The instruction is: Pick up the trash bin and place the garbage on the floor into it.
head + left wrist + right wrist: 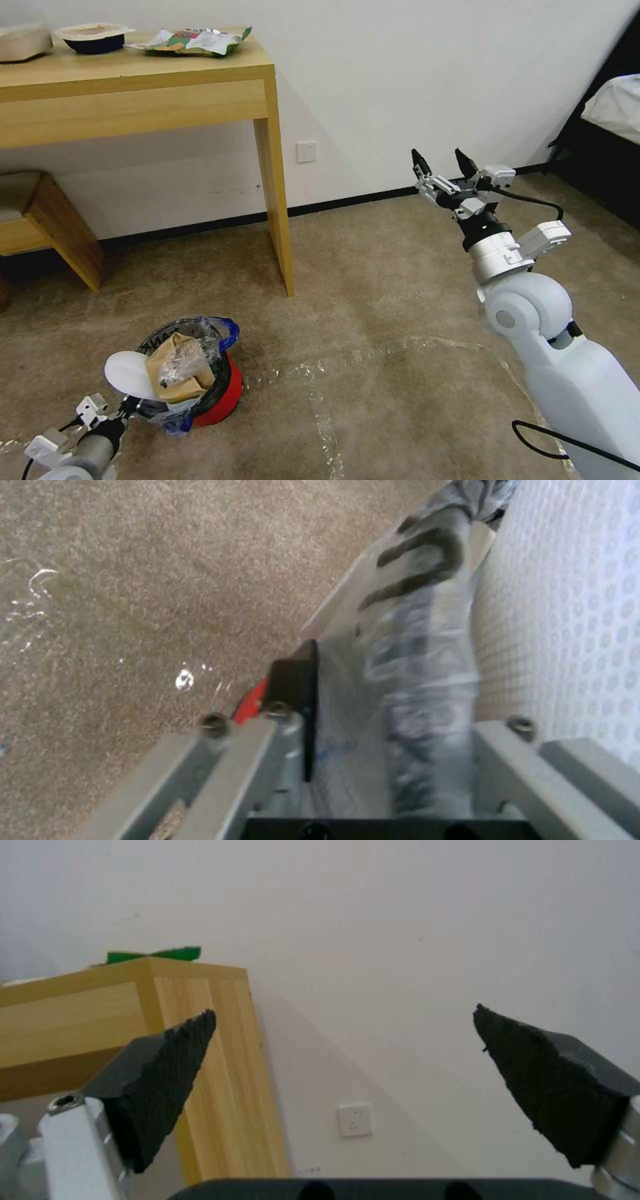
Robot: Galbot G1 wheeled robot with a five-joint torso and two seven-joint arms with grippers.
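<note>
The trash bin (pixel 223 399), a small red bucket with a clear blue-edged bag, leans on the carpet at the lower left. Garbage fills it: a white slipper sole (pixel 127 373), a brown cardboard scrap (pixel 175 370) and clear plastic. My left gripper (pixel 135 406) is partly open and opening at the bin's near rim. In the left wrist view a black finger (pixel 295 680) presses the bag-covered rim (pixel 413 645), with the dotted white sole (pixel 567 630) beside it. My right gripper (pixel 443 162) hangs open and empty in the air at the right, well away from the bin, its fingertips (pixel 180 1065) spread before the wall.
A wooden desk (pixel 277 200) stands behind the bin, with bowls and a snack bag on top, and a wooden stool (pixel 47 213) sits under it. A bed (pixel 613 113) is at the far right. Strips of clear tape (pixel 360 357) lie on the bare carpet.
</note>
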